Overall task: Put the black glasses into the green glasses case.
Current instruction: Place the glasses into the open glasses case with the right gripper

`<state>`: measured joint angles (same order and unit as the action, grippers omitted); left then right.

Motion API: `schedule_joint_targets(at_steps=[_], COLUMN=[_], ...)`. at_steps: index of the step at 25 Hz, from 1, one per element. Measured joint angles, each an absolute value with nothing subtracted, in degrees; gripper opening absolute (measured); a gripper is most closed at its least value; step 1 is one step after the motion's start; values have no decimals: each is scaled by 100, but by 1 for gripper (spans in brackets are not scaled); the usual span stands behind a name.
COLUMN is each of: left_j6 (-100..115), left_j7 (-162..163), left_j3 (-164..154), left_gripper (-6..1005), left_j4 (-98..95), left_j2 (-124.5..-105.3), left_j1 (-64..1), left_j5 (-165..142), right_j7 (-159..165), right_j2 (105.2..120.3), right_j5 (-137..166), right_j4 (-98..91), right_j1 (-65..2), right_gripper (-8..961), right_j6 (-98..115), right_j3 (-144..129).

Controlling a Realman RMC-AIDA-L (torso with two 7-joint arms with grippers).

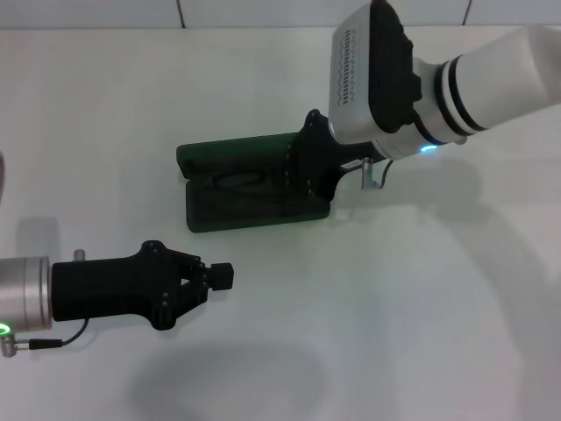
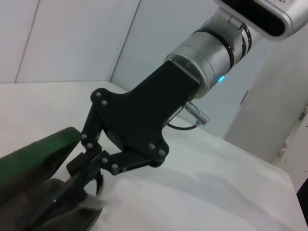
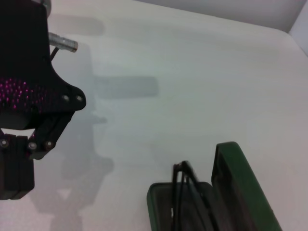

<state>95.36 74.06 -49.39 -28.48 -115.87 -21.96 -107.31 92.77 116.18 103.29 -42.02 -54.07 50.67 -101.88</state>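
- White surface (image 1: 421, 307) fills the head view, with a pale tiled wall along its far edge.
- Landmark: the green glasses case (image 1: 250, 180) lies open near the middle of the surface, its lid raised on the far side and its dark-lined tray on the near side.
- Left of the case and nearer the robot, the left claw (image 1: 223, 275) hovers low over bare surface, well apart from the case. Its fingers are clenched together, holding nothing, and they point toward the right.
- Over the case tray the right claw holds the black glasses (image 1: 245, 182). The right wrist view shows their thin black frame (image 3: 185, 180) held above the tray, just beside the raised lid (image 3: 240, 183).
- At the right end of the case, the right claw (image 1: 302, 180) reaches down from the white arm and sits over the tray. In the left wrist view its fingertips (image 2: 91, 180) come down to the case edge (image 2: 38, 149), spread slightly apart, gripping the glasses.
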Motion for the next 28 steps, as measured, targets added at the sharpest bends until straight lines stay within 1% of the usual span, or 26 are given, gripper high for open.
schedule_joint_targets(at_steps=[10,28], left_j6=[9536,9536], left_j7=[7400,7418], left_j3=[-4939,-4957], left_gripper=[-1,0], left_j4=[-2839,-2804], left_j2=[-11594,-11592], left_j1=[-2197,-2234], left_j5=[-10739,-10777], right_j7=[9299,9300], right_j2=[11619,11622], right_j5=[10275,10297], right_j4=[-4239,-4428], right_j1=[-5421,-5332], right_gripper=[122,136], right_j6=[4886,5193], right_j3=[-10371,-9960])
